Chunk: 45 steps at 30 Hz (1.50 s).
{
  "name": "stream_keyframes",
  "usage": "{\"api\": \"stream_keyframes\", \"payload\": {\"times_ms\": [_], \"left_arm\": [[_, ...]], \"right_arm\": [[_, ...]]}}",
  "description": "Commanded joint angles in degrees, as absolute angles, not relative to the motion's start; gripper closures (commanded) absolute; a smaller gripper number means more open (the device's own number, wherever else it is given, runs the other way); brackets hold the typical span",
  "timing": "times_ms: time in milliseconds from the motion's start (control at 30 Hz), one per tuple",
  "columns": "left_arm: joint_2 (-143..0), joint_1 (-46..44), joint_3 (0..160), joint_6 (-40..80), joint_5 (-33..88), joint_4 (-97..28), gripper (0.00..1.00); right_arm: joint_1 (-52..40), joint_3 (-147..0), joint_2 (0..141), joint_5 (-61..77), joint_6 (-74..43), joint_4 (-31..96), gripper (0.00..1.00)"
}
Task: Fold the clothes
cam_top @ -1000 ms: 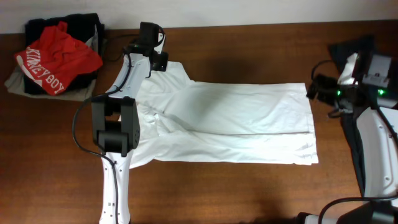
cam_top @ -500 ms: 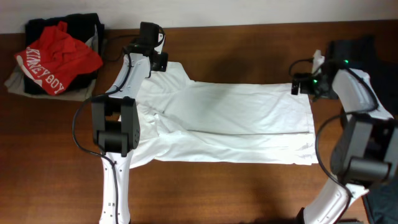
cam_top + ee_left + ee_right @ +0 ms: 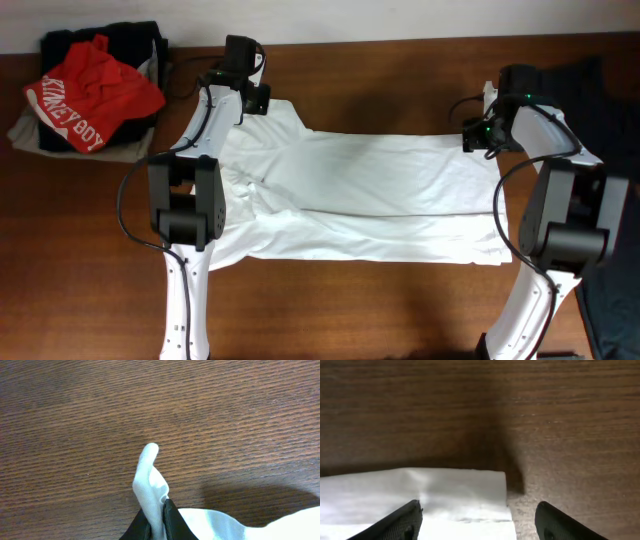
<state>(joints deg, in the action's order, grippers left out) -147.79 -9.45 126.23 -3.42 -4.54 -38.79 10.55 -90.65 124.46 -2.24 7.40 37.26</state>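
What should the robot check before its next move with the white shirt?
1. Left gripper pinching the shirt: ok, fabric sits between its shut fingers.
2. Right gripper open: ok, jaws wide.
3. Shirt's corner between the right fingers: ok.
4. Right gripper holding that corner: not ok, not closed on it yet.
5. Shirt spread flat: mostly ok, with wrinkles near the left arm.
6. Red shirt out of the way: ok, it lies apart.
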Motion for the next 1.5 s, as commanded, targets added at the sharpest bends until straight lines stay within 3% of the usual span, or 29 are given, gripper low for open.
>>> {"api": "stream_keyframes", "payload": {"times_ms": [0,33,267,500,600,733,1067,1467], "left_arm": [[-152.5,-9.2,125.6,-3.0,-3.9,-39.5,0.90],[-152.5,-9.2,125.6,-3.0,-3.9,-39.5,0.83],[-152.5,-9.2,125.6,-3.0,-3.9,-39.5,0.82],[-152.6,-9.2,125.6,-3.0,-3.9,-39.5,0.82],[-152.6,-9.2,125.6,-3.0,-3.9,-39.5,0.83],[-152.2,-9.1,125.7,-3.0,-3.9,-40.5,0.99],[-143.0,-9.0,127.0,-3.0,-3.9,-46.1,0.99],[-130.5,-9.0,127.0,-3.0,-3.9,-58.4,0.99]], "right_arm": [[10.6,-91.5,125.9,-3.5,6.6,36.6,0.24],[10.7,-91.5,126.3,-3.5,6.6,36.6,0.24],[10.9,-91.5,128.0,-3.4,6.6,35.2,0.27],[10.9,-91.5,128.1,-3.3,5.5,33.6,0.60],[11.1,-91.5,128.1,-3.4,5.3,33.6,0.79],[12.4,-91.5,128.1,-3.7,0.3,33.6,0.96],[15.4,-97.2,126.5,-3.3,-4.0,41.2,0.96],[15.5,-116.0,126.2,-3.0,-10.0,71.7,0.96]]}}
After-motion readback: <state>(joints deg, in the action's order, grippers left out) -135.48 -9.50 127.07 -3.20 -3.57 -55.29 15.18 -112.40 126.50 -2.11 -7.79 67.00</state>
